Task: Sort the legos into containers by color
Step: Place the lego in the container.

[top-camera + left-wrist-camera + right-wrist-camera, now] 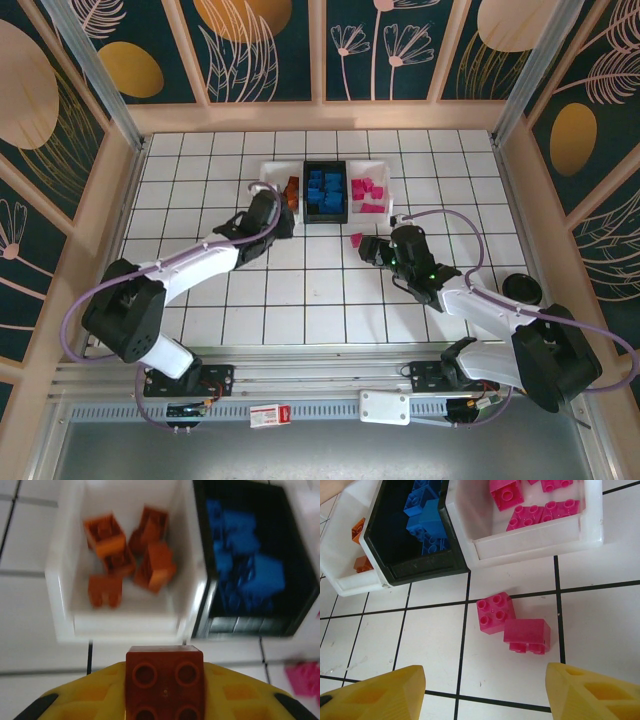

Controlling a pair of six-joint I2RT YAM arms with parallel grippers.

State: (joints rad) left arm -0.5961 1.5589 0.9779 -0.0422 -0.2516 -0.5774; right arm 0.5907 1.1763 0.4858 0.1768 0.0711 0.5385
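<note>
While left hand (165, 702) pinches orange-brown brick (165, 677), right hand (485, 692) spread; red-labelled box (268, 415) writing unreadable.

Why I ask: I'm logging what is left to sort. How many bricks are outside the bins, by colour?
Pink bricks: 2, touching each other on the table.
Orange-brown brick: 1, held in the left pincer.
Blue: 0.
Total: 3.

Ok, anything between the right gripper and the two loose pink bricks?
No: the right wrist view shows bare tile between the right gripper and the pink bricks.
</note>
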